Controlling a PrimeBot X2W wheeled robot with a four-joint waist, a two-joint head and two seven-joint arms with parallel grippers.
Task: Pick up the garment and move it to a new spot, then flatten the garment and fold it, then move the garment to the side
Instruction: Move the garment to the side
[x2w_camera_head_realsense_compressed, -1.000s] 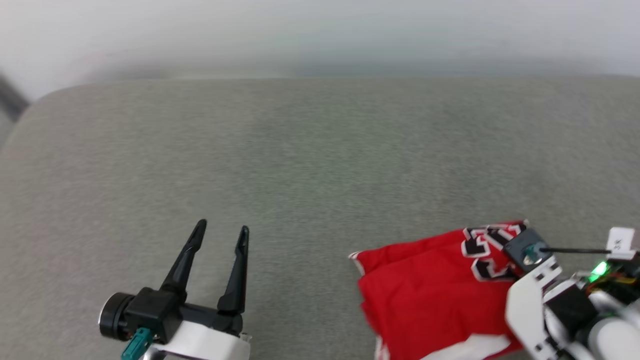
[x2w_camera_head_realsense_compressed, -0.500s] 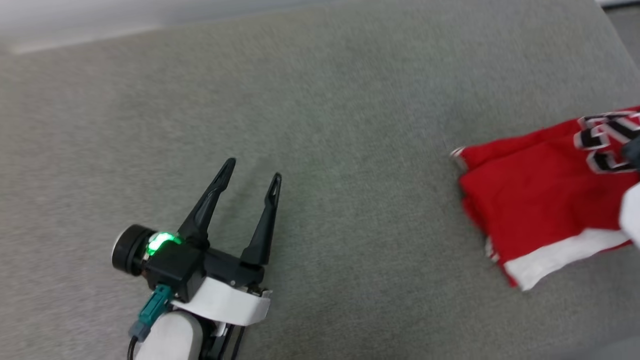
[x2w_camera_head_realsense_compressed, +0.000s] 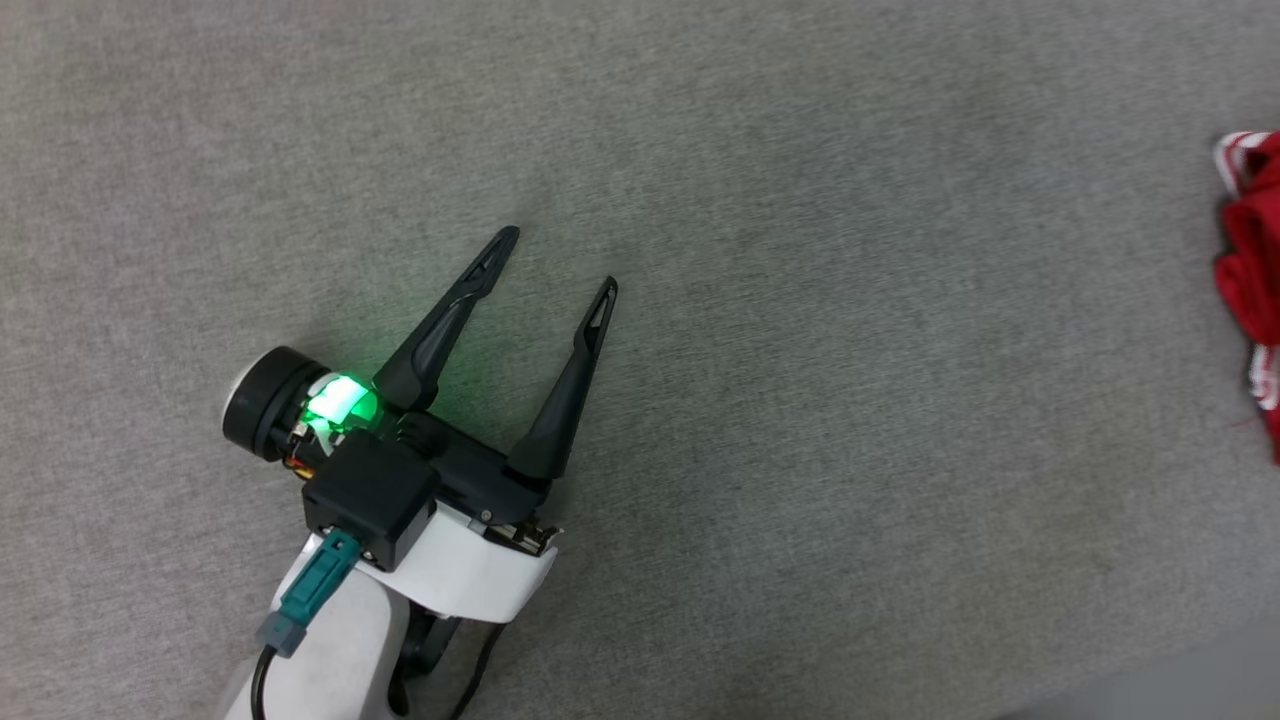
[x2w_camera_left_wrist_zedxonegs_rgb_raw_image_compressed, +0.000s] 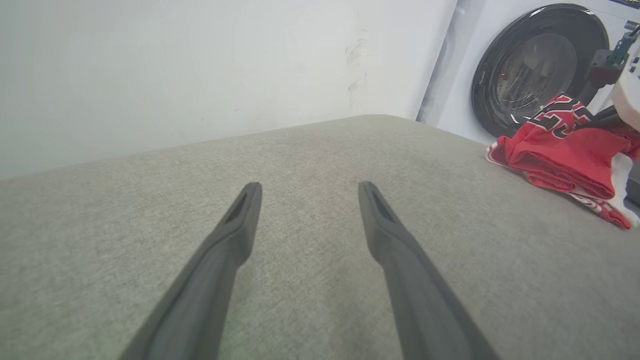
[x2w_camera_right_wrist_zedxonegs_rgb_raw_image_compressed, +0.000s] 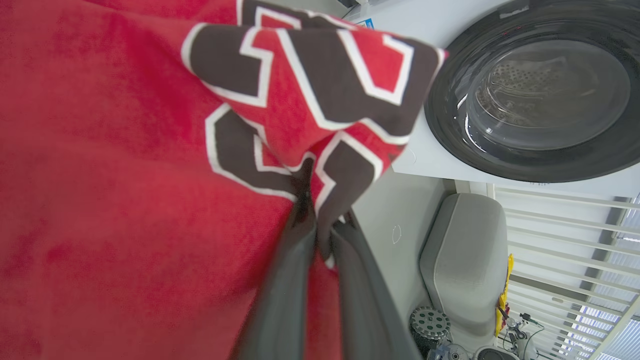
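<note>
A wide grey fabric surface (x2w_camera_head_realsense_compressed: 800, 400) lies under both arms, its weave plain and even. Past its far edge in the left wrist view stands a white washing machine (x2w_camera_left_wrist_zedxonegs_rgb_raw_image_compressed: 460, 90) with a round dark glass door.

The garment (x2w_camera_left_wrist_zedxonegs_rgb_raw_image_compressed: 565, 150) lies on the surface close to that edge, well apart from the left gripper. In the head view just a strip of it (x2w_camera_head_realsense_compressed: 1255, 240) shows at the right border. It is a red shirt bunched into loose folds and layers, not flat. A white patch of it hangs at the near right side, and red-and-white striped trim runs along its low edges. The part with the black, white-edged lettering is raised above the rest of the heap. In the right wrist view the red cloth (x2w_camera_right_wrist_zedxonegs_rgb_raw_image_compressed: 100, 175) is close up, the lettering creased and folded over on itself.

The right gripper (x2w_camera_right_wrist_zedxonegs_rgb_raw_image_compressed: 322, 215) is clenched on the garment, pinching a fold of the lettered cloth between its two dark fingers.

The left gripper (x2w_camera_head_realsense_compressed: 559, 262) hovers just above the bare surface, its fingers spread wide apart with nothing between them, and a green light glows at its base.
</note>
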